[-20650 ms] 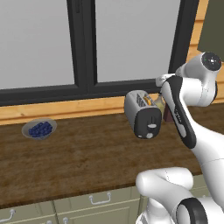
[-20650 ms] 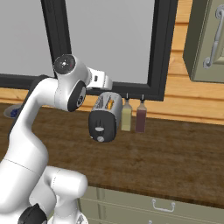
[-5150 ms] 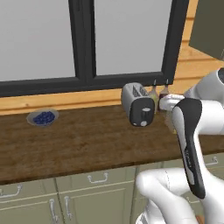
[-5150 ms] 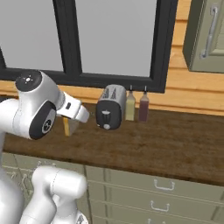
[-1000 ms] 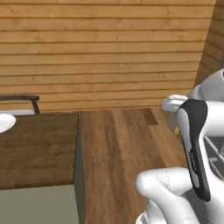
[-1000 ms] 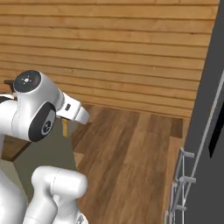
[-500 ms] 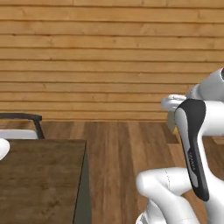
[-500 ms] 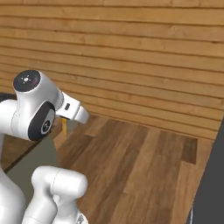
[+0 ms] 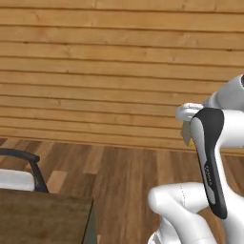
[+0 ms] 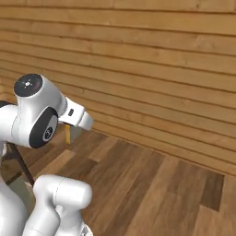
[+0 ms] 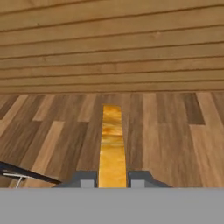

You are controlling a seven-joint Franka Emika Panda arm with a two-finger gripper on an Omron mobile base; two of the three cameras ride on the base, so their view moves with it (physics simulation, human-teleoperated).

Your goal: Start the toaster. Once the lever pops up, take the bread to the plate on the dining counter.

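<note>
Gripper (image 11: 112,180) is pinched shut on the flat tan slice of bread (image 11: 112,144), edge-on. Toasting looks done. Dark brown wooden dining counter (image 9: 43,217) sits near; the plate part is left.

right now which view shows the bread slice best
The hand view: the bread stands edge-on between the fingertips, its golden crust running up the middle. The right base view shows a thin tan sliver below the hand. In the left base view, a small bit.
</note>
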